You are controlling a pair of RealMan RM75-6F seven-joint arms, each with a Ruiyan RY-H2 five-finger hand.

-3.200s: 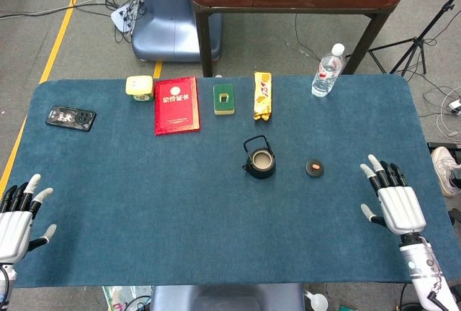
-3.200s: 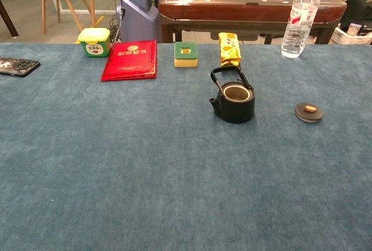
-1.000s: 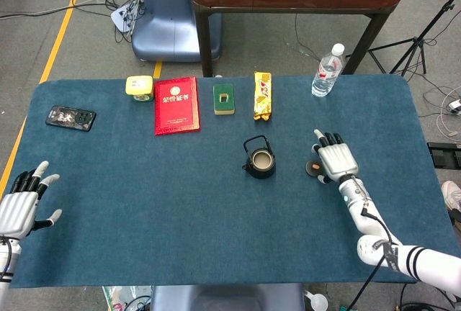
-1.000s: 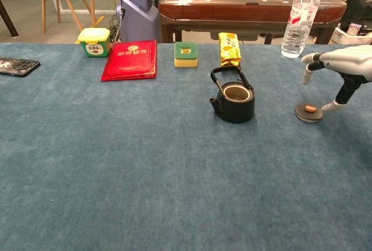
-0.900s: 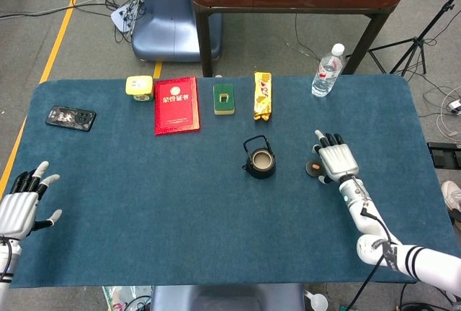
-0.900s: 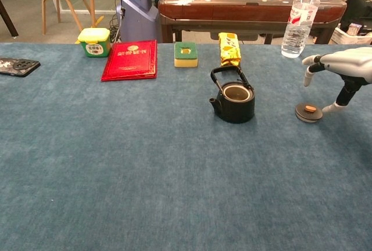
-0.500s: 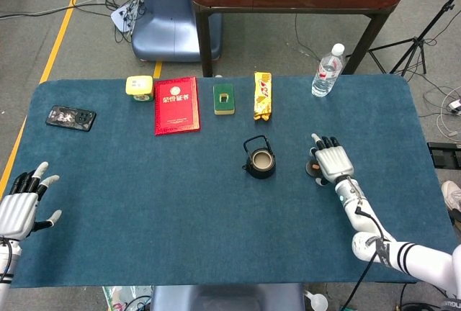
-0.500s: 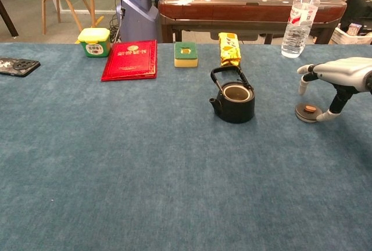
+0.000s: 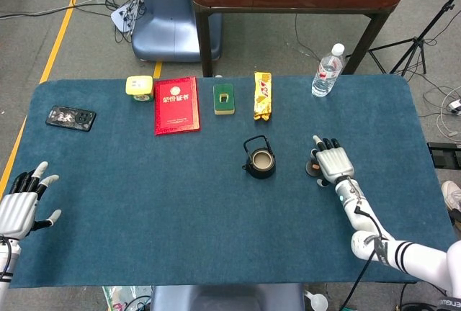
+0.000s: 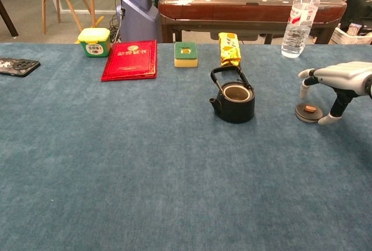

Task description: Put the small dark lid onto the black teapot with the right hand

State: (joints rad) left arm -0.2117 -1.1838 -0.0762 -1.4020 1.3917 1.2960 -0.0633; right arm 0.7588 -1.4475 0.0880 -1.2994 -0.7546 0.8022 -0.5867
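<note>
Step in hand: the reach for the lid. The right hand point(image 10: 340, 79) hovers over the small dark lid point(image 10: 308, 112), fingers spread and arched down on either side — nothing gripped yet. The lid lies flat on the table point(image 10: 145, 164), well right of the open black teapot point(image 10: 234, 101). Next move, in my judgement: lower, pinch the lid, lift — then carry it left to the teapot.

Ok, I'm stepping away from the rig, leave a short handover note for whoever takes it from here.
Right hand: over the small dark lid, fingers spread around it, nothing gripped.
Left hand: open at the near left table edge, idle.
Lid: flat on the blue cloth, to the right of the black teapot and apart from it.
Teapot: upright, mouth uncovered, handle raised.
Done: reach to the lid.
Left: grip the lid, lift it, carry it left, seat it on the teapot's opening.
</note>
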